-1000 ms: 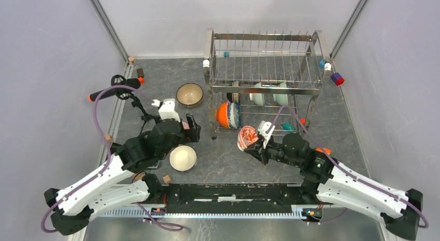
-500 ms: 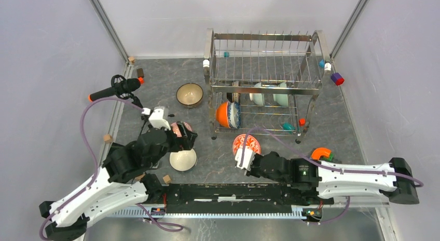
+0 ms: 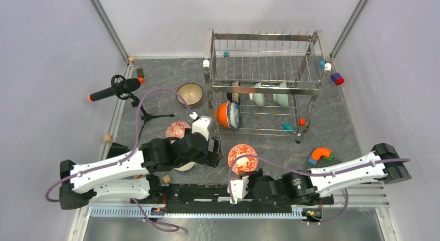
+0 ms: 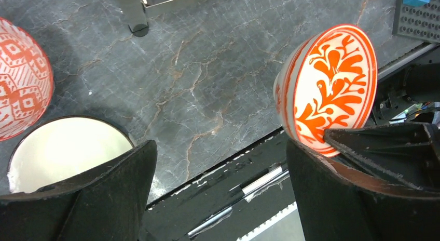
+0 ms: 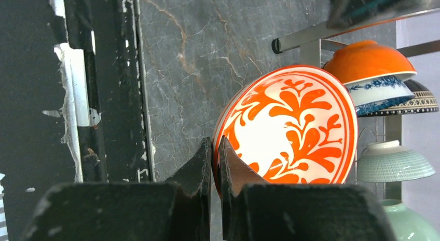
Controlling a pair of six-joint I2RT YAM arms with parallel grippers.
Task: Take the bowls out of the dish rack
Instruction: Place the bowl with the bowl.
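The chrome dish rack [image 3: 264, 49] stands at the back right. Its lower tier holds an orange bowl [image 3: 223, 115], a blue-and-white bowl [image 3: 235, 115] and two pale bowls [image 3: 258, 93]. My right gripper [image 5: 215, 147] is shut on the rim of a red/orange floral bowl [image 5: 290, 126], held tilted above the table near the front edge [image 3: 243, 158]. My left gripper [image 4: 220, 199] is open and empty just left of that bowl [image 4: 327, 85]. A white bowl [image 4: 62, 147], a red patterned bowl [image 3: 178, 130] and a tan bowl [image 3: 189, 94] sit on the table.
A black handle with orange ends on a small tripod [image 3: 115, 89] stands at the left. An orange and blue block [image 3: 321, 154] lies at the right. Small wooden cubes [image 3: 166, 178] lie near the black front rail [image 3: 207, 191]. A blue and red block [image 3: 337, 78] lies by the rack.
My right arm has drawn the floral bowl from the rack toward the front edge. My left gripper has swung right.
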